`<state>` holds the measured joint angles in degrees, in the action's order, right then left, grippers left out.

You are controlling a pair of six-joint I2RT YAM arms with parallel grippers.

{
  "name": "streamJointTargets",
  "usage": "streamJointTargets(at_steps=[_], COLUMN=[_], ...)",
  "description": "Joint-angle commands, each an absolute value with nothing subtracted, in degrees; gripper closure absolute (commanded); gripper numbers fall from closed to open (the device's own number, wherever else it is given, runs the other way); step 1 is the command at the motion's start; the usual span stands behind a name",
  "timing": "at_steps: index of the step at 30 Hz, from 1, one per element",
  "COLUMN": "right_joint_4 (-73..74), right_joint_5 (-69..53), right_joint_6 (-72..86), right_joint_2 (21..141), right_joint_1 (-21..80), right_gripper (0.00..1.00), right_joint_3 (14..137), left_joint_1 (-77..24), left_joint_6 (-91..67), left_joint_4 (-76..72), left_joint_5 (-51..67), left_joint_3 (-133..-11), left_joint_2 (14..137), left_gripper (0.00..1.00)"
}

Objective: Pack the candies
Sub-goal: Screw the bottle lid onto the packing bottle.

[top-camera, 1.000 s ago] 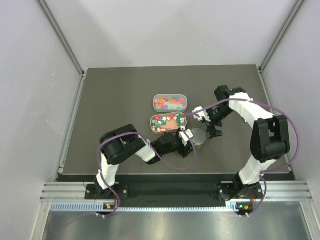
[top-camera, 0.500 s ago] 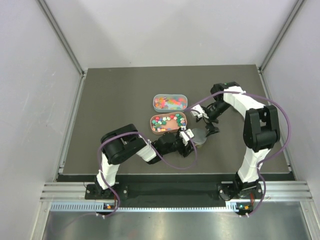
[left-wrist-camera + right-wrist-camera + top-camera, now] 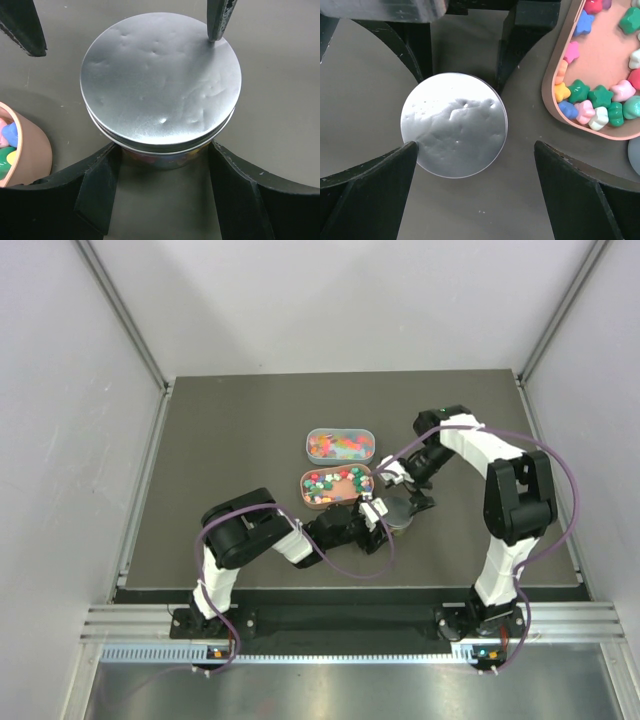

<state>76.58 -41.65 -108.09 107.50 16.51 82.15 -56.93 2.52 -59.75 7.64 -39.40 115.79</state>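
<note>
Left wrist view has the left gripper [image 3: 164,150] clamped round the jar [image 3: 165,161] below its lid [image 3: 160,80], steadying it, I'd guess; the right gripper [image 3: 475,145] hovers wide open and empty, straddling that lid; candies [image 3: 600,97] lie in the tray [image 3: 547,82] just beside.

Lab test cell: plain walls [image 3: 340,300], alu rail [image 3: 300,625], dark table [image 3: 230,440].
</note>
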Motion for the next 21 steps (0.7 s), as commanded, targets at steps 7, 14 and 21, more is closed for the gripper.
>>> streamJointTargets(at_steps=[7, 14, 21], right_joint_4=[84.3, 83.7, 83.0], right_joint_5=[-39.2, -38.9, -38.7], right_joint_6=[-111.1, -110.4, -108.8], right_joint_2=[104.0, 104.0, 105.7], right_joint_1=[17.3, 17.3, 17.4], right_gripper=[0.0, 0.0, 0.08], right_joint_3=[79.1, 78.7, 80.3], left_joint_1=[-56.3, -56.4, -56.4], left_joint_6=[3.7, 3.6, 3.6], left_joint_4=[-40.3, -40.3, -40.2], left_joint_5=[5.7, 5.7, 5.6], left_joint_3=[-36.7, -36.7, -36.7], left_joint_2=[120.6, 120.6, 120.6], left_gripper=[0.29, 0.29, 0.29])
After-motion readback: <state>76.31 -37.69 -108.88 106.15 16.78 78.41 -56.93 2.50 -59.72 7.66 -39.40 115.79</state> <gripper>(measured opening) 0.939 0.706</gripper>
